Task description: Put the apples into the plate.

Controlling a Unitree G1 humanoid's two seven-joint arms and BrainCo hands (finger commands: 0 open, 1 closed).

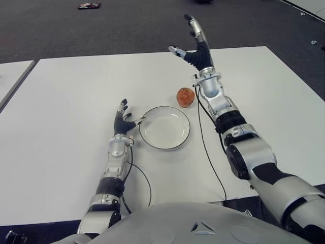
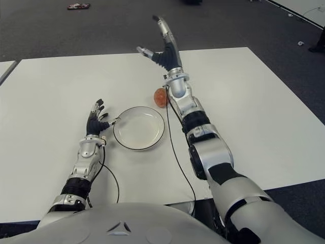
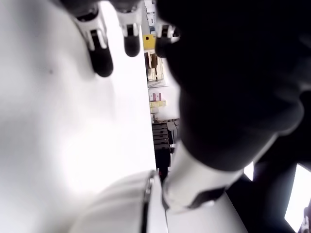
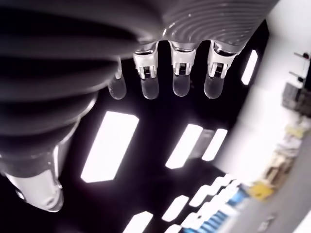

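Left eye view shows the right hand [image 1: 193, 43] raised high above the far part of the white counter [image 1: 66, 101], forearm reaching forward and up, palm tilted back, fingers [image 1: 195, 26] stretched out straight and the thumb spread to the side. It holds nothing. In the right wrist view the fingertips [image 4: 180, 86] stand extended in a row against ceiling lights, with nothing between them.

The left hand [image 1: 122, 120] shows low over the counter just left of the plate [image 1: 164, 127], forearm running back toward the body, fingers loosely extended and spread, empty; its thumb tip is at the plate's left rim, though contact cannot be told. The left wrist view gives only a close look at dark fingertips [image 3: 101, 60] over the white surface.

One apple [image 1: 185, 96] sits on the counter just beyond the plate's far right edge, beside the right wrist and below the lifted hand. It is reddish-orange, round, with paler mottled patches on its skin. The plate is white, round, with a thin dark rim, and holds nothing. A black cable [image 1: 209, 155] runs along the counter to the right of the plate.
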